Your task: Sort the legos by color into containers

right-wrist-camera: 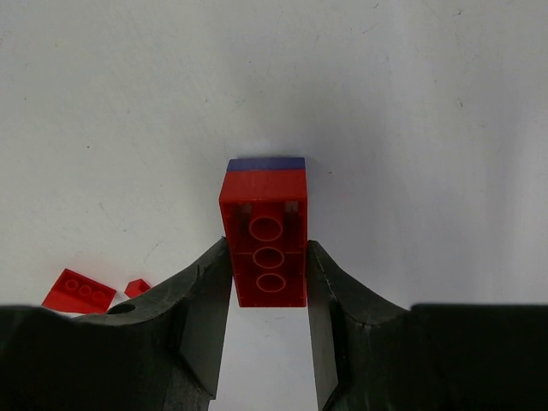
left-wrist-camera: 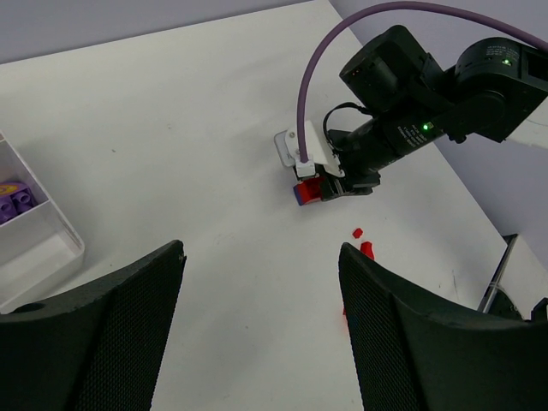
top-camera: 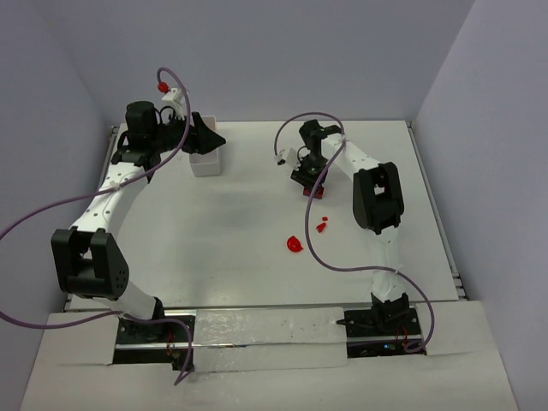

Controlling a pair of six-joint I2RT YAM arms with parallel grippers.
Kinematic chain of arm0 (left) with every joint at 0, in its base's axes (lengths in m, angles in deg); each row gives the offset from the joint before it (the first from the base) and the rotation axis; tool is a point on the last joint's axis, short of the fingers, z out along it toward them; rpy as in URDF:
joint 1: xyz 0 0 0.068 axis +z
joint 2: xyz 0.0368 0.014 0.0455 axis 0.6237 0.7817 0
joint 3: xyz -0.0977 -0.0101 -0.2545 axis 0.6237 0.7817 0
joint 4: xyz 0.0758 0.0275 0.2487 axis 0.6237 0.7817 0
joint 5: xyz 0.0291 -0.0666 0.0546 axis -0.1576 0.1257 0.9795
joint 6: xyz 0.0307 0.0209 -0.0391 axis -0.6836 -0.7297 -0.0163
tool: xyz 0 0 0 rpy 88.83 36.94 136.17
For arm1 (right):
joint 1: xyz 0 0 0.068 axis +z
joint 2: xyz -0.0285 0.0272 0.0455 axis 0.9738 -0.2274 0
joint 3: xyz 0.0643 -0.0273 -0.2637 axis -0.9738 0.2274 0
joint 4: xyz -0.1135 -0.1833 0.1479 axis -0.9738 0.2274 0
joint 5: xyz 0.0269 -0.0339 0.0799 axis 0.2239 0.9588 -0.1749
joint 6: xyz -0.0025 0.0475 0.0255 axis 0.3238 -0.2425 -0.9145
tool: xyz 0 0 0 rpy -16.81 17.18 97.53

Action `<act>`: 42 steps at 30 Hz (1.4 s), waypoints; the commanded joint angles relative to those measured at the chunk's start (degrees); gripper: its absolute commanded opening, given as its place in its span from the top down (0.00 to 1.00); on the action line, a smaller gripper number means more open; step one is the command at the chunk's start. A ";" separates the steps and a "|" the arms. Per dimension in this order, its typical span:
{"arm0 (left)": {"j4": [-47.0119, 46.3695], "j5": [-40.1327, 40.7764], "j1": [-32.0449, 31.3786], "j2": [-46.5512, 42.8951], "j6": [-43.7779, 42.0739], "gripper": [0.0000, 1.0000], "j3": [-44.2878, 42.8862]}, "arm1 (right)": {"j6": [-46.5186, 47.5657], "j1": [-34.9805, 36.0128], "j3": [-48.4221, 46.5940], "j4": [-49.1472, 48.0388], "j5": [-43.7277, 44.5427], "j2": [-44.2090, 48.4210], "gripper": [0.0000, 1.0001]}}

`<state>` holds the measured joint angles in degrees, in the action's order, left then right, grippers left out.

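**Right end effector grips a red brick; left end effector hangs open by the tray**

Seen from above, two robot arms reach over a white desk [top-camera: 240,214]. The right end effector [top-camera: 310,181] points down over the far half of the desk, a little right of centre. Its two black fingers [right-wrist-camera: 205,300] press against the long sides of a red brick [right-wrist-camera: 265,253], so its grip is narrow and closed on that brick. In the right wrist view the brick's hollow underside faces the camera, showing three round tubes in a row. A dark blue strip [right-wrist-camera: 265,163] runs along its far end. It is unclear whether the brick rests on the desk or is lifted off it.

Other red legos lie loose on the desk, nearer the arm bases and apart from the held brick. From above there is a rounded red piece [top-camera: 294,244] and, just beyond it, a smaller red cluster [top-camera: 322,226]. The right wrist view shows a flat studded red piece [right-wrist-camera: 79,290] with a tiny red chip [right-wrist-camera: 137,287] beside it, to the left of the fingers.

The left end effector [top-camera: 210,139] hangs at the far left of the desk, high up near a white tray [top-camera: 205,167]. Its jaws stand wide apart with nothing between them. In the left wrist view the tray sits at the left edge, and purple legos [left-wrist-camera: 17,199] lie in one of its compartments.
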<state>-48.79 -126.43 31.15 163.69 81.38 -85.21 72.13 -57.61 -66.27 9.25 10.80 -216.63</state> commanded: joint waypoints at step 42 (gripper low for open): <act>-12.48 -26.68 -9.52 -6.52 7.61 0.11 13.08 | -55.47 5.40 15.49 -29.71 -66.50 28.93 1.00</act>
<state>-58.41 -151.28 21.77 156.31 87.70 -69.21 15.07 -53.08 -49.56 -20.36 -54.02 -191.24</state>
